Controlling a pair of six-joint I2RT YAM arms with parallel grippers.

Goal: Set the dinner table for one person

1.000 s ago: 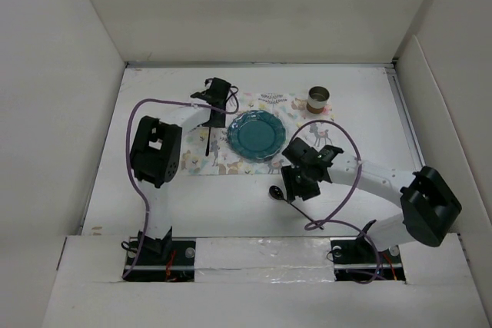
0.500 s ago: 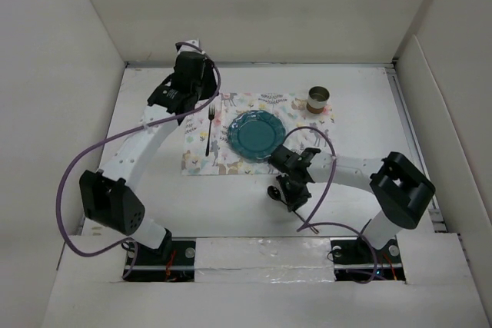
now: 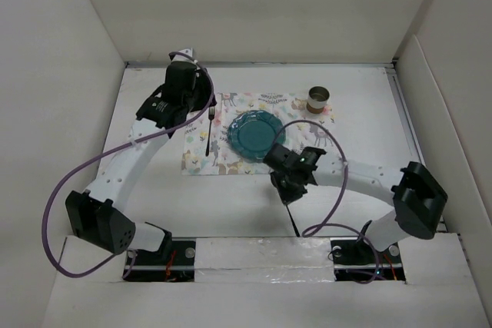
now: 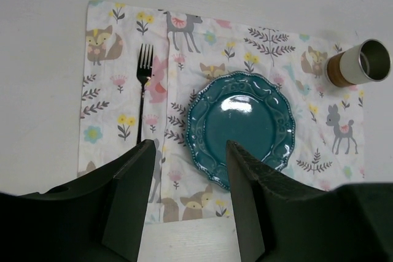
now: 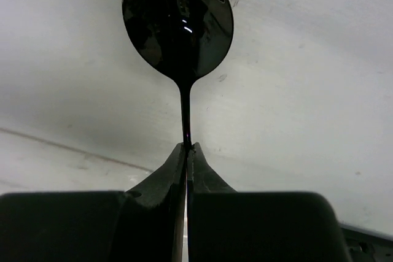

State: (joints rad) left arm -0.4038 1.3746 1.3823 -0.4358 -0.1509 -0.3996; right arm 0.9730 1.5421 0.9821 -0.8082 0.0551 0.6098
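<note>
On the white dinner table (image 3: 154, 190) lies an animal-print placemat (image 3: 231, 160) carrying a teal plate (image 3: 255, 134) and a black fork (image 3: 208, 132) to its left. A small cup (image 3: 317, 100) stands at the mat's far right corner. In front of the mat, my right gripper (image 3: 286, 188) is shut on the thin handle of a black spoon (image 5: 178, 19); the handle's tail (image 3: 295, 222) sticks out toward the arm bases. My left gripper (image 4: 188, 151) is open and empty, high over the mat's far left part, with the fork (image 4: 143, 90), the plate (image 4: 241, 128) and the cup (image 4: 359, 62) below it.
White panels wall the table on the left, back and right. The left arm (image 3: 127, 163) stretches along the table's left side, with its purple cable looping out. The right arm (image 3: 369, 178) lies across the front right.
My right gripper has closed on the spoon's handle, and the handle now points toward the bases. The left arm has risen, carrying its open gripper up from the fork.
</note>
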